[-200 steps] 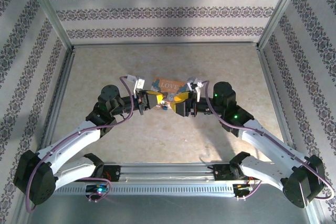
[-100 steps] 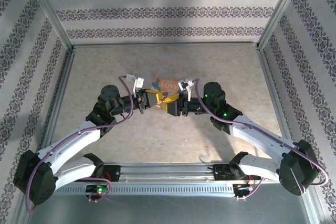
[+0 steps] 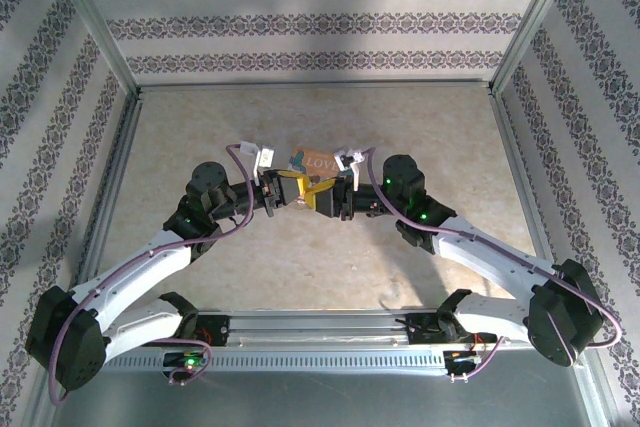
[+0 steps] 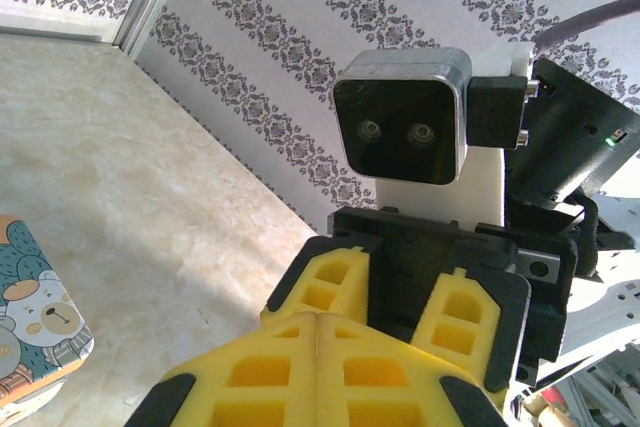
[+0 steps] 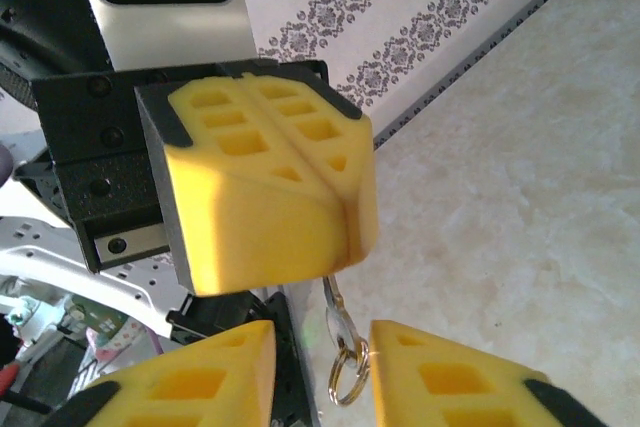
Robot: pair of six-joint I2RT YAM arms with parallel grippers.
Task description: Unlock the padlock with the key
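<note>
left end effector (image 5: pixel 345 217): 2 chunky yellow foam blocks squeezed on the thin metal key (image 5: pixel 331 297), its round ring (image 5: pixel 347 372) dangling inside the parted right end effector (image 5: pixel 322 362).

Setting: robot test cell in a lab or workshop, not a home.
Enclosure: aluminium frame posts (image 3: pixel 95 32) rising at left and right.
Walls: panels (image 3: pixel 320 22) papered in grey damask stripes, on the far, left and right sides.
Work surface: flat beige stone-look tabletop (image 3: pixel 320 117).
Near edge: metal mounting rail (image 3: pixel 320 332), with a white left arm (image 3: pixel 140 267) and right arm (image 3: pixel 490 262) bolted on.
Electronics: green status lights (image 3: pixel 188 357) lit; purple cables (image 3: pixel 240 162) looped along the arms.
Sensors: boxy camera module (image 4: pixel 400 117) fixed on a wrist.
</note>
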